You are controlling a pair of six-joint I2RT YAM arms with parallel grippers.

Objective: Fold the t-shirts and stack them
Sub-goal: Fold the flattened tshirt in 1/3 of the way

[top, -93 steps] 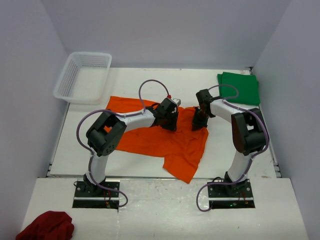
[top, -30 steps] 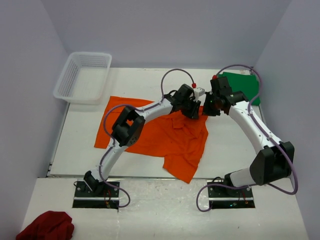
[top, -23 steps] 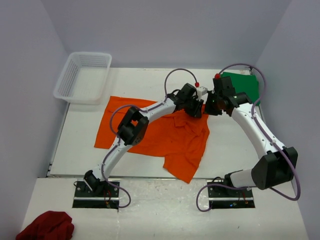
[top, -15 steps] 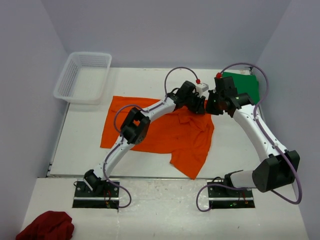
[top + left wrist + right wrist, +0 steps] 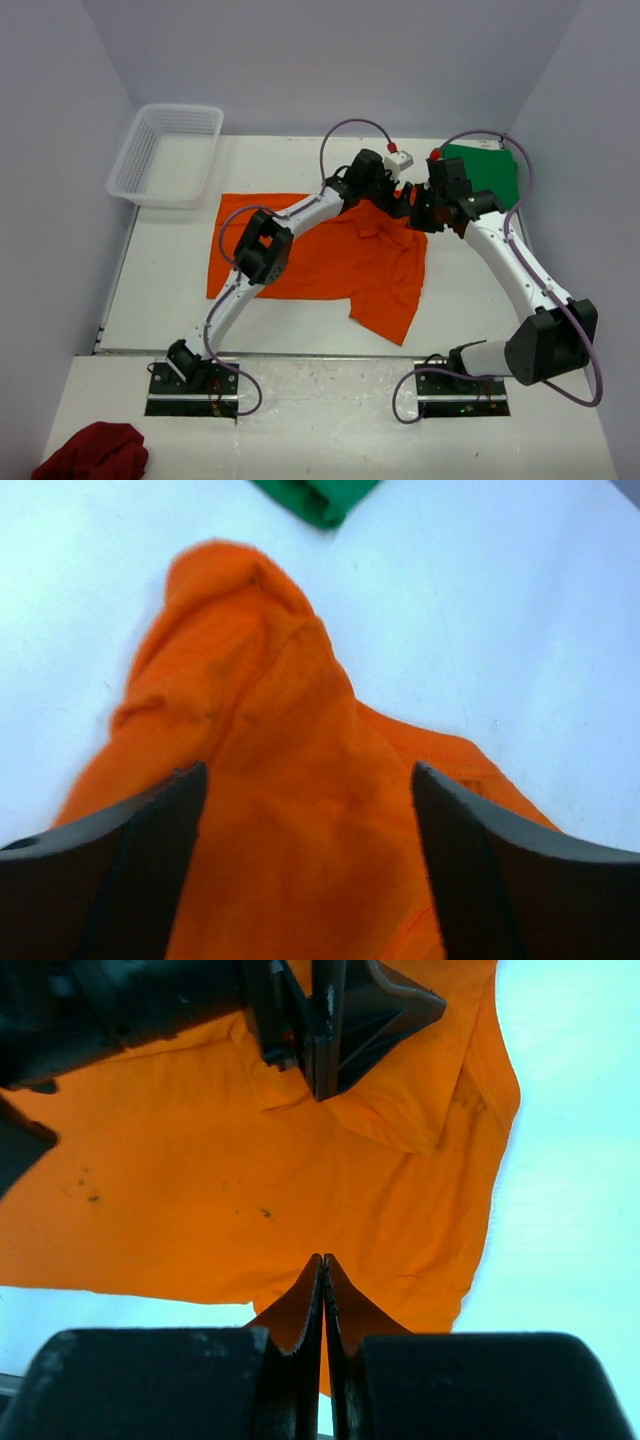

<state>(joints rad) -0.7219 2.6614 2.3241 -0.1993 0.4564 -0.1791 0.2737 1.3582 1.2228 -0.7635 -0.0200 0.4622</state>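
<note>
An orange shirt (image 5: 330, 260) lies spread across the middle of a white table (image 5: 170, 290), one sleeve reaching toward the near edge and its far right corner bunched up where two robot arms meet. The left gripper (image 5: 399, 198), stretched far across the table, hangs over that bunched corner. In the left wrist view its fingers (image 5: 150, 850) stand wide apart on either side of a raised hump of orange cloth (image 5: 270, 770) without pinching it. The right gripper (image 5: 419, 217) sits just beside it at the shirt's far right edge. Seen from the right wrist, its jaws are pressed tightly together (image 5: 323, 1260) on nothing, well above the orange fabric (image 5: 180, 1190), which lies flat below the fingertips. The left arm's black gripper body fills the top of that same view.

A dark green shirt (image 5: 487, 177), folded flat, rests in the far right corner of the table, near the two grippers but apart from the orange shirt; its edge shows at the top of the left wrist view (image 5: 318, 495). A white mesh basket (image 5: 165, 155) stands at the far left corner, just beyond the orange shirt's left side. A crumpled dark red cloth (image 5: 92, 452) lies on the near ledge, left of the left arm's base.
</note>
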